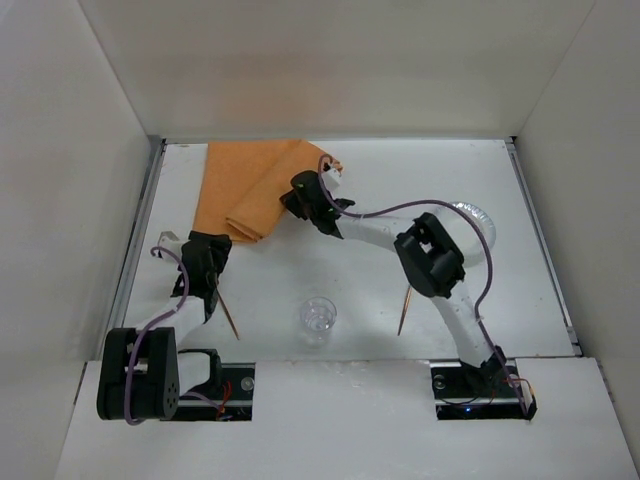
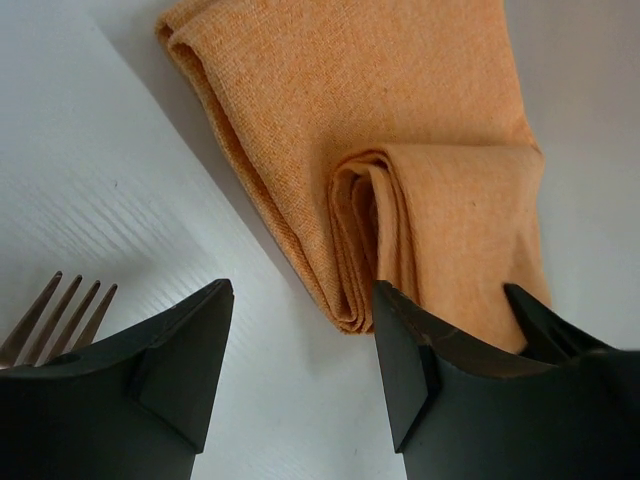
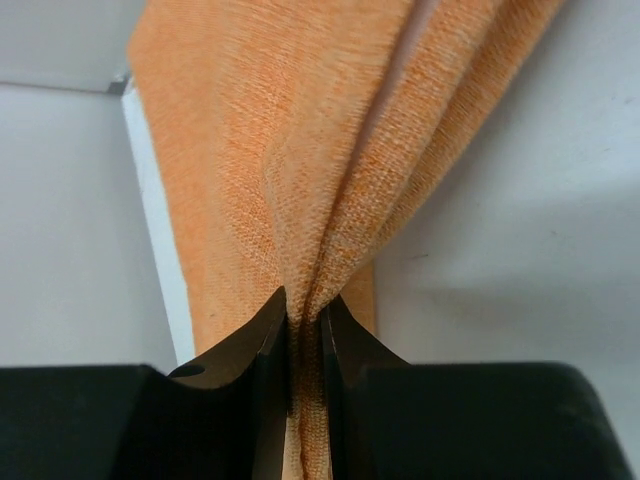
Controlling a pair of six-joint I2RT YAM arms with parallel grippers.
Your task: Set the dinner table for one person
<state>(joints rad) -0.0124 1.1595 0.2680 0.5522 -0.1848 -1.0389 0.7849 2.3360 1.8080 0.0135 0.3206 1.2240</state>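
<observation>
Right fingers (image 3: 255,345) pinch a fold of the orange cloth (image 1: 250,190) on the counter (image 1: 400,180); left fingers (image 2: 190,350) gape wide just beside the cloth.

The dinner table (image 1: 400,180) lies flat, matte white and rectangular, with thin metal edge strips.

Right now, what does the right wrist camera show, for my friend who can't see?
The right gripper is shut on a fold of the orange cloth, pinched between its two black fingers. The cloth stretches away across the white dinner table.
</observation>
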